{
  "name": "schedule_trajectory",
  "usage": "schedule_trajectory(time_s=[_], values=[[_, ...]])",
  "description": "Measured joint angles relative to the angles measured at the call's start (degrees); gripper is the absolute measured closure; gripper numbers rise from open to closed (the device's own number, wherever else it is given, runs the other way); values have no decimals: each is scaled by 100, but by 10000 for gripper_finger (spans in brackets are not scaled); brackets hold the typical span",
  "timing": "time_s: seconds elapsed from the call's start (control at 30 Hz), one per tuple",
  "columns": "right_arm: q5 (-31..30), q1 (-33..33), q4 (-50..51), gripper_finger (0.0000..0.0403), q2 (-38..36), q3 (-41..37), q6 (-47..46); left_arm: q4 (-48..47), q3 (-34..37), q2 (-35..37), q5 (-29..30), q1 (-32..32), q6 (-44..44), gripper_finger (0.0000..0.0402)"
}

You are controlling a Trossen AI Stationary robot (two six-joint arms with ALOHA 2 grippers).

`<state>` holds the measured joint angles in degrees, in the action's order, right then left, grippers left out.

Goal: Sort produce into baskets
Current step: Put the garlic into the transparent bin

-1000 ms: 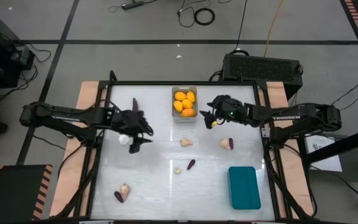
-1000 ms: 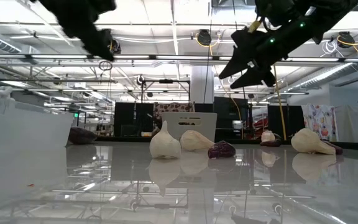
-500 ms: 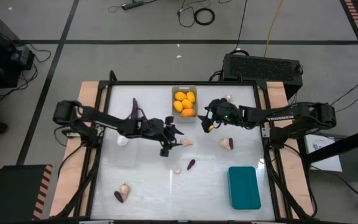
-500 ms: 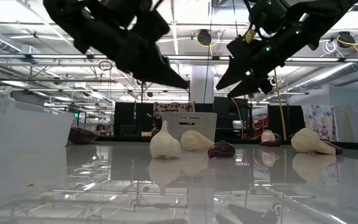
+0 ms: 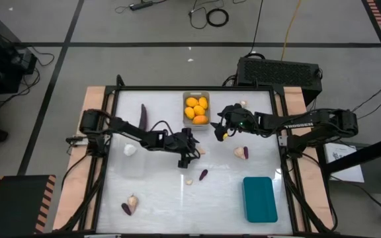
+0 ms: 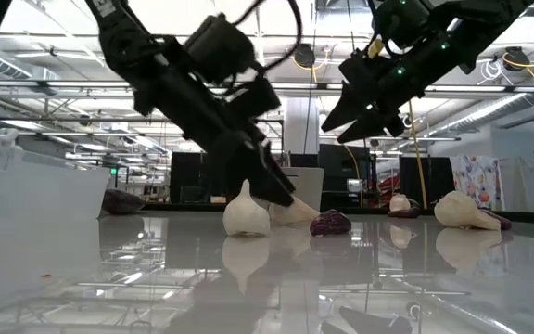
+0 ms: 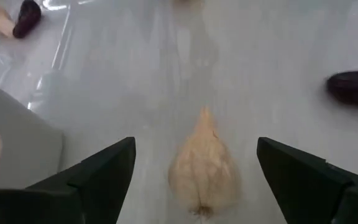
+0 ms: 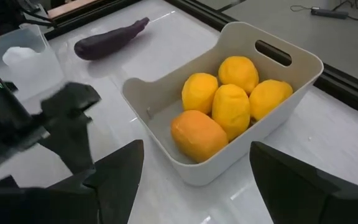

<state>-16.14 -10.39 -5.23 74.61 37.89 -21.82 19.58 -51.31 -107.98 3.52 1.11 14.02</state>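
Observation:
My left gripper [image 5: 189, 149] [image 7: 195, 149] is open, low over the table's middle, with one finger on either side of a beige garlic bulb [image 7: 202, 167] [image 5: 198, 151] that lies on its side on the table; no finger touches it. My right gripper [image 5: 221, 129] [image 8: 196, 149] is open and empty, in the air just right of the grey basket [image 5: 196, 110] [image 8: 291, 59], which holds several yellow-orange fruits [image 8: 232, 99]. A clear basket [image 5: 132, 160] with one white bulb [image 5: 130, 149] stands at the left. A teal basket [image 5: 260, 198] stands at the near right.
A long eggplant [image 5: 143, 116] lies at the far left. A bulb with a purple piece [image 5: 241, 153] lies at the right, a small purple piece [image 5: 203, 174] and a bulb [image 5: 188, 180] in the middle, and another such pair [image 5: 130, 203] at the near left.
My left gripper has gone from over the clear basket toward the table's right edge and down to the garlic bulb in the middle, and its open fingers now stand on either side of it.

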Motion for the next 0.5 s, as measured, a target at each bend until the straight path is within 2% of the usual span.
schedule_trajectory(time_s=[0.17, 0.37, 0.5], values=[[0, -2, -5, 117, 0, 2, 0, -25, -85, -308, -4, -1, -17, 59], [0, -2, 28, 117, 0, 7, 12, -42, -105, -339, -16, -1, -15, 60], [0, -2, 27, 117, 0, 6, 22, -42, -105, -339, -26, -1, -15, 80]])
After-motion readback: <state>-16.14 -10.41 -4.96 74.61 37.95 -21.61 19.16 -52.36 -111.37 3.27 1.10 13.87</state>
